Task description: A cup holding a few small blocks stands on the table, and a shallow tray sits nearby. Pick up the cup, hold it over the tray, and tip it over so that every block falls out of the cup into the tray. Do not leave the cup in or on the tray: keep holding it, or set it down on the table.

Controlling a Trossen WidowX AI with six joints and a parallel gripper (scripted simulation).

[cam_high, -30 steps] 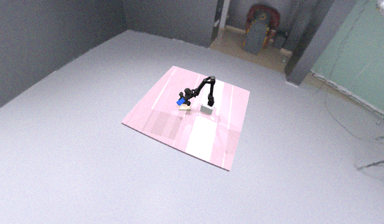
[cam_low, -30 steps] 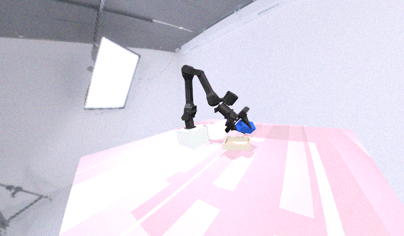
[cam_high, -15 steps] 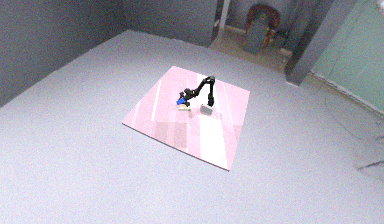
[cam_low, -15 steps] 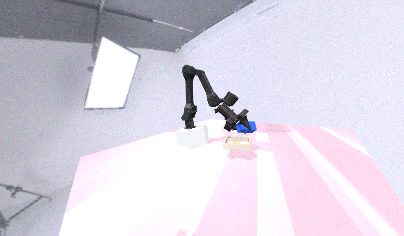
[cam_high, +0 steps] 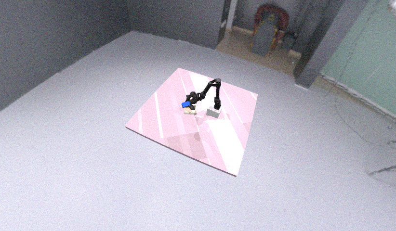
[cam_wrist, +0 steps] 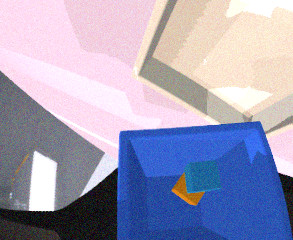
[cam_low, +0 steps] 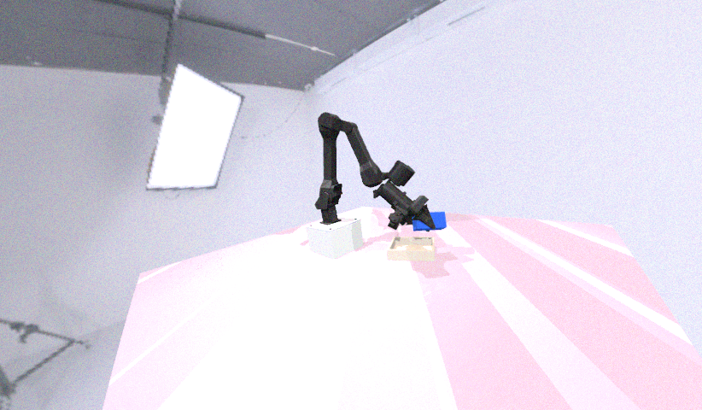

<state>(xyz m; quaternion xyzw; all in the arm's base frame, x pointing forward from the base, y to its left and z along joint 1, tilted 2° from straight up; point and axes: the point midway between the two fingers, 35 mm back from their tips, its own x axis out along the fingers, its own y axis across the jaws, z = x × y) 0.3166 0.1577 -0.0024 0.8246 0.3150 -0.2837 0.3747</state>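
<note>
The fingers (cam_high: 190, 103) (cam_low: 412, 224) clamp the blue cup (cam_high: 185, 104) (cam_low: 440, 220) (cam_wrist: 201, 220), which lies tilted above the tray (cam_high: 190, 112) (cam_low: 412, 255) (cam_wrist: 173, 92), teal block (cam_wrist: 203, 176) and orange block (cam_wrist: 187, 191) inside; pouring likely requires its mouth rotated further downward, toward the tray.

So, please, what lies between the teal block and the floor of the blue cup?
In the wrist view, an orange block shows partly behind the teal block, inside the cup; whether they touch, I cannot tell.

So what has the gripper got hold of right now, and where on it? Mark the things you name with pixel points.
The gripper (cam_low: 412, 223) holds the blue cup (cam_high: 185, 104) (cam_low: 439, 220) (cam_wrist: 201, 220) by its outer side walls, a black finger on either side.
</note>
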